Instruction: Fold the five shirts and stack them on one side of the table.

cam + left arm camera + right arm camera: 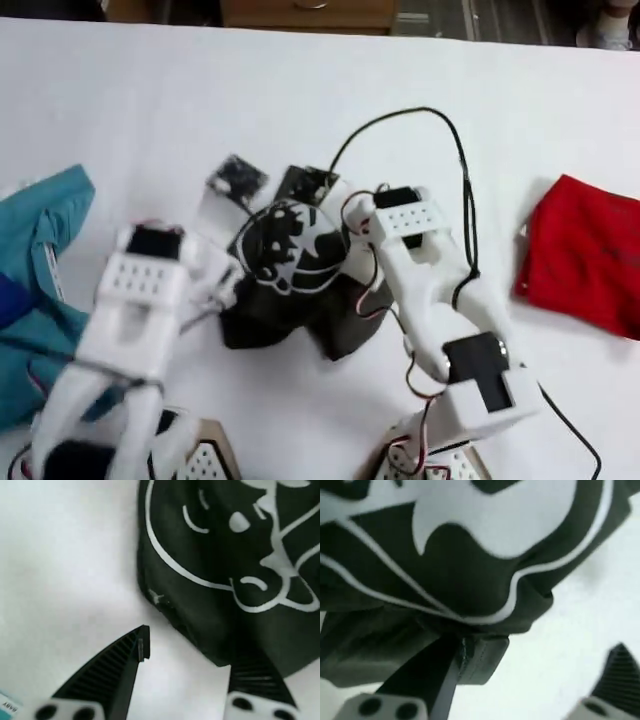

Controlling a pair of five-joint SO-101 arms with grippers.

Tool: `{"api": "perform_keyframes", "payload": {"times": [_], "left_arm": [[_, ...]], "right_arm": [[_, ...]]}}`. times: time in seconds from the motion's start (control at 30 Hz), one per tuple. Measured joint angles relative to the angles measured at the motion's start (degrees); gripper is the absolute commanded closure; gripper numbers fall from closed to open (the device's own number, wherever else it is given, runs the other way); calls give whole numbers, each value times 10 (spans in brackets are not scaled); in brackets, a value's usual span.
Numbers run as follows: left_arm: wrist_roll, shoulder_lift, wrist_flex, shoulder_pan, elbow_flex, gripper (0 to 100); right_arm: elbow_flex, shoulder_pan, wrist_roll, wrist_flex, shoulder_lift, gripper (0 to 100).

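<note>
The black shirt (290, 290) lies bunched at the centre of the high view on the bench (300, 80); it is light, limp cloth that will likely sag and slide rather than hold a crease (the printed patch is probably a touch stiffer). The left gripper (190, 647) stands partly open astride the shirt's edge, and the right gripper (542, 647), wide open, seems to touch a thick doubled edge on one side. Such doubled edges or corners look the surest place to pinch.
</note>
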Motion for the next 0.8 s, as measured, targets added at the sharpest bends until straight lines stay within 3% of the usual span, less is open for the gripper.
{"api": "perform_keyframes", "payload": {"times": [0.13, 0.2, 0.5, 0.67, 0.8], "left_arm": [[15, -39, -58, 12, 74, 728], [24, -40, -76, 13, 89, 728], [38, 55, -99, 9, 88, 728], [40, 171, -92, -60, 14, 728], [39, 278, -32, -122, -113, 728]], "right_arm": [[0, 0, -3, -8, 15, 933], [0, 0, -22, -7, 15, 982], [-137, 25, -36, 102, -98, 976], [-248, 31, -36, 164, -178, 975], [-278, 32, -36, 179, -207, 975]]}}
